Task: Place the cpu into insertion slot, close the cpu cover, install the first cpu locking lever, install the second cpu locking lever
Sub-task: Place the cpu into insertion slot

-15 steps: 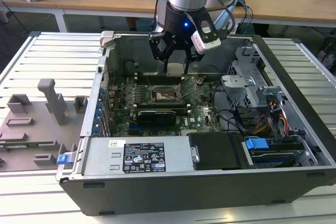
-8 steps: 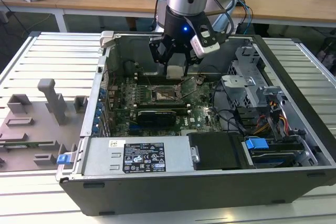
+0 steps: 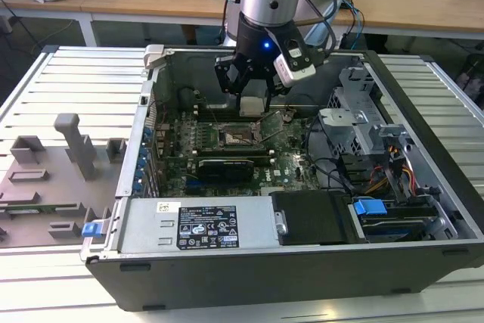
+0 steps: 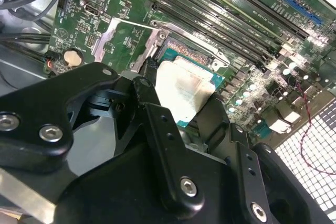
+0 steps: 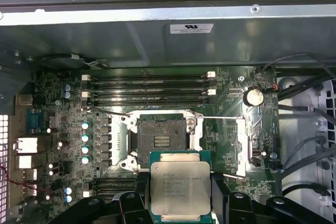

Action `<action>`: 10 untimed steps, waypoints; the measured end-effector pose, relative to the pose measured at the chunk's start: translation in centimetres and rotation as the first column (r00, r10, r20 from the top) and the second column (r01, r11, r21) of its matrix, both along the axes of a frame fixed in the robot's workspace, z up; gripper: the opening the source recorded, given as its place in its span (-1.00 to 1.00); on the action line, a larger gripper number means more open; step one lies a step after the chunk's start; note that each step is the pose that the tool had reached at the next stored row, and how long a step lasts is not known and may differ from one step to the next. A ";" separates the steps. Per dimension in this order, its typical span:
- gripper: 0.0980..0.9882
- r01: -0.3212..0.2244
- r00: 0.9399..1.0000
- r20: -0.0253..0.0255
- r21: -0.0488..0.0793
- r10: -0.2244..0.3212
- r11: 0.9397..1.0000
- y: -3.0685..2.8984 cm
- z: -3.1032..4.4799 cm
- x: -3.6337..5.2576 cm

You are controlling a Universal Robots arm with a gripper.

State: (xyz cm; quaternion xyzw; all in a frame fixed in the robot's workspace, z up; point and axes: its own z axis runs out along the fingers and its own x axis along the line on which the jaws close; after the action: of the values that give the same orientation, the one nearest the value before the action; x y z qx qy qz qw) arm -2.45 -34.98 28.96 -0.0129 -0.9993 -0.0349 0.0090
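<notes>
My gripper point(image 5: 180, 195) is shut on the cpu point(image 5: 180, 186), a flat square chip with a dull silver top and a green rim, pinched by two opposite edges between the black fingers point(image 5: 140, 195). In the exterior view the gripper point(image 3: 253, 98) hangs inside the open computer case, a little above the motherboard. The insertion slot point(image 5: 160, 140) lies open and dark right beside the chip's edge, and also shows in the exterior view point(image 3: 237, 138). The cpu cover point(image 5: 243, 148), a silvery frame, is swung open to one side of the slot. A thin lever rod point(image 5: 220, 117) stands raised.
Steel case walls point(image 3: 155, 104) ring the motherboard. A long black card point(image 3: 227, 166) and the power supply point(image 3: 204, 225) lie nearer the camera; a drive cage point(image 3: 363, 122) and cables stand at the exterior view's right. Memory slots point(image 5: 149, 90) run beyond the socket. Grey fixtures point(image 3: 68, 149) stand outside the case.
</notes>
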 end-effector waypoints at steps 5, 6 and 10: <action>0.00 0.000 1.000 0.000 0.000 0.000 1.000 0.00 -0.42 0.00; 0.00 0.000 1.000 0.000 0.000 0.000 1.000 0.00 -0.47 0.00; 0.00 0.000 1.000 0.000 0.000 0.000 1.000 0.00 -0.68 0.00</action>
State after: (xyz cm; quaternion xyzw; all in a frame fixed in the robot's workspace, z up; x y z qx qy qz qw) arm -2.45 -34.98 28.28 -0.0129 -0.9993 -0.0349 0.0090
